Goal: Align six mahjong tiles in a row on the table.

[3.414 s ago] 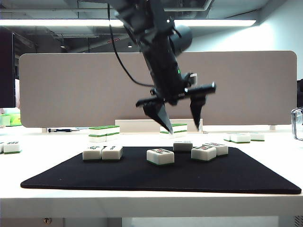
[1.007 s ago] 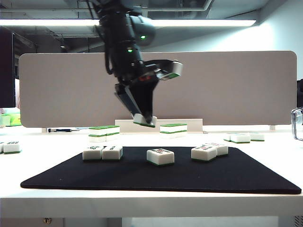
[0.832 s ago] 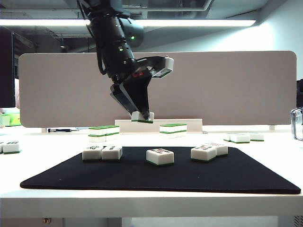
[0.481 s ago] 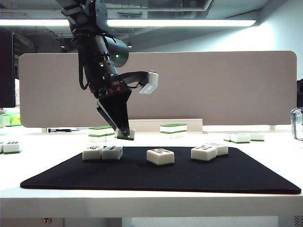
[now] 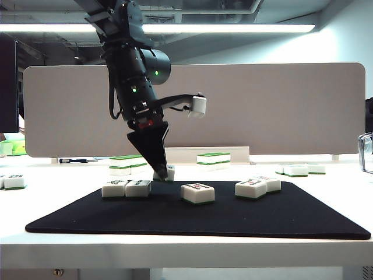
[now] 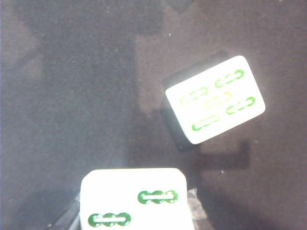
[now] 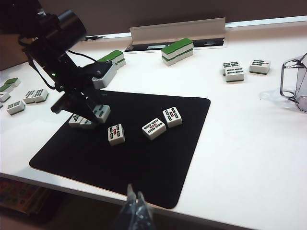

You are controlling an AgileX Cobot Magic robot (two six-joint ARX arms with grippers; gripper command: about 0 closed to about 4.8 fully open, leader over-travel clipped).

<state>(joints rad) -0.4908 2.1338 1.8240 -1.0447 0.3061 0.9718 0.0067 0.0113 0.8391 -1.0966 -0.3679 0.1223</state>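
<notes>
Just right of the two paired tiles (image 5: 126, 188) on the black mat (image 5: 233, 219), the left gripper (image 5: 159, 173) is holding a tile (image 5: 168, 172), jaws clamped on it. Square it to the pair before releasing. The right gripper (image 7: 135, 207) is hanging beyond the mat's near edge, jaws together.

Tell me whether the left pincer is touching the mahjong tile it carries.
Touching. In the exterior view the left pincer has its tips closed on the carried tile, holding it just above the black mat.
</notes>
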